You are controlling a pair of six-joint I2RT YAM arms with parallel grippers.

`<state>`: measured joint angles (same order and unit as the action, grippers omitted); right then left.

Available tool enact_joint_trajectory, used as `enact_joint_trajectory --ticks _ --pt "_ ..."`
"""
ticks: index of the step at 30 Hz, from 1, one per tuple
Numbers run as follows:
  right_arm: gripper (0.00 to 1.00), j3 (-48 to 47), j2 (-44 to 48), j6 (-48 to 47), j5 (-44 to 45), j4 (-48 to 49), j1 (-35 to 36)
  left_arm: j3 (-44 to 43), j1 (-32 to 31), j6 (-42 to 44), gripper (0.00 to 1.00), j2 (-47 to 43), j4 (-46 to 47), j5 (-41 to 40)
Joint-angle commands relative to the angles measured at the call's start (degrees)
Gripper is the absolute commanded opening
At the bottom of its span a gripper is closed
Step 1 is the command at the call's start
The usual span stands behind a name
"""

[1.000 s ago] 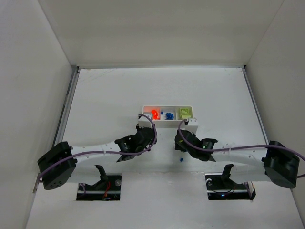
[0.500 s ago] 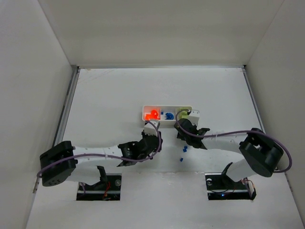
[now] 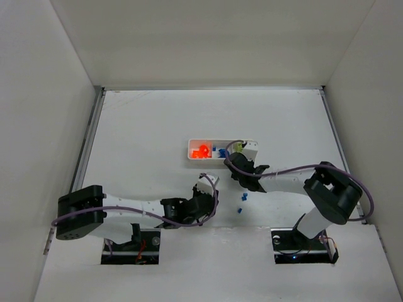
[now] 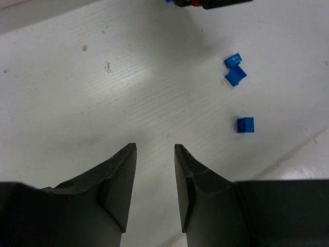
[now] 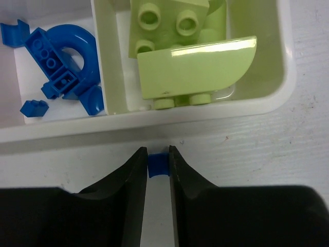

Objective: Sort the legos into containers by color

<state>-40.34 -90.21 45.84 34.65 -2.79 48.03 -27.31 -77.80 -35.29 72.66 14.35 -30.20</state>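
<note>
A tiny dark-blue lego is pinched between the tips of my right gripper, which is shut on it just outside the near wall of the white tray. The tray's containers hold lime-green legos on the right, blue legos in the middle and orange legos on the left. My left gripper is open over bare table with nothing between its fingers. Three loose blue legos lie ahead of it to the right, two together and one apart.
From above, the tray sits mid-table with my right gripper at its near right side and my left gripper further toward the near edge. Loose blue legos lie between the arms. White walls enclose the table.
My right gripper moved up to the tray's near wall and closed on a small blue lego. My left gripper drew back from the tray toward the near edge.
</note>
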Motion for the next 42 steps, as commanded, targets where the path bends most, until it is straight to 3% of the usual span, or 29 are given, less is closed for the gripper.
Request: enact_joint_trajectory --ticks 1,15,25,28,32,35,38,42 --pt "0.25 -1.0 -1.1 0.4 0.7 -0.9 0.9 0.3 -2.0 -0.7 0.34 0.4 1.4 -0.7" --pt "0.23 -1.6 14.8 -1.9 -0.8 -4.4 4.7 1.2 -8.5 -0.8 0.45 1.0 6.7 -1.3" --pt "0.24 -13.8 2.9 -9.5 -4.4 1.5 -1.0 0.3 -10.8 -1.8 0.47 3.7 7.4 -1.2" --pt "0.31 -15.4 0.7 -10.1 -3.9 2.6 -2.5 -0.3 -11.4 -1.8 0.48 5.6 8.2 -0.7" --pt "0.50 -16.4 0.1 -10.5 -3.8 3.3 -3.2 -1.1 -11.9 -1.6 0.49 7.8 10.4 0.7" --pt "0.56 -16.0 1.4 -11.2 -3.8 3.8 -3.0 -2.2 -12.4 -1.0 0.50 9.2 11.6 2.2" --pt "0.55 -13.9 3.9 -11.0 -3.5 3.8 -3.0 -3.7 -12.9 0.0 0.51 10.9 12.2 2.7" --pt "0.42 -8.4 9.5 -9.6 -2.8 3.8 -3.0 -6.5 -13.1 1.8 0.51 13.8 11.8 2.4"
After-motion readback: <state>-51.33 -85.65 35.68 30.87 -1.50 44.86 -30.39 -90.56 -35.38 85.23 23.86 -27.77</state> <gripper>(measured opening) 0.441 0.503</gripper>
